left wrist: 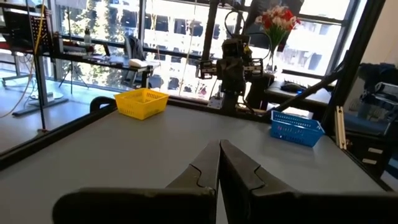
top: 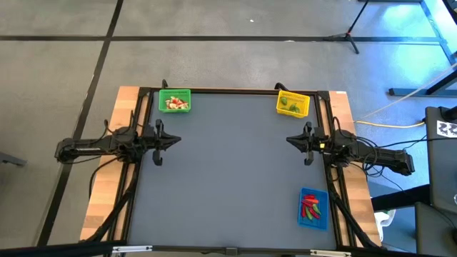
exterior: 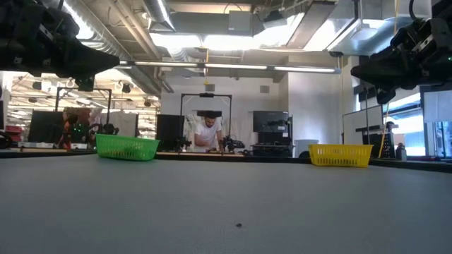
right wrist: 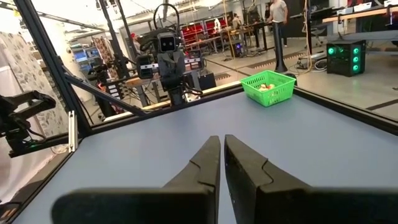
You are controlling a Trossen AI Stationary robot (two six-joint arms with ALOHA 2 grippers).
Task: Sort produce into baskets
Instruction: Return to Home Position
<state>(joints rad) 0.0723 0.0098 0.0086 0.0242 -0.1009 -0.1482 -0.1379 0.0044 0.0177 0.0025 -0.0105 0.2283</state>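
A green basket stands at the table's far left and holds pale and red pieces. A yellow basket at the far right holds green pieces. A blue basket near the right front edge holds red chili-like pieces. My left gripper is shut and empty above the table's left side. My right gripper is shut and empty above the right side. The two grippers point at each other, level. The baskets also show in the wrist views: yellow, blue, green.
The grey tabletop lies bare between the arms. A black frame runs along its edges. A tiny dark speck lies on the mat. A person stands in the room beyond the far edge.
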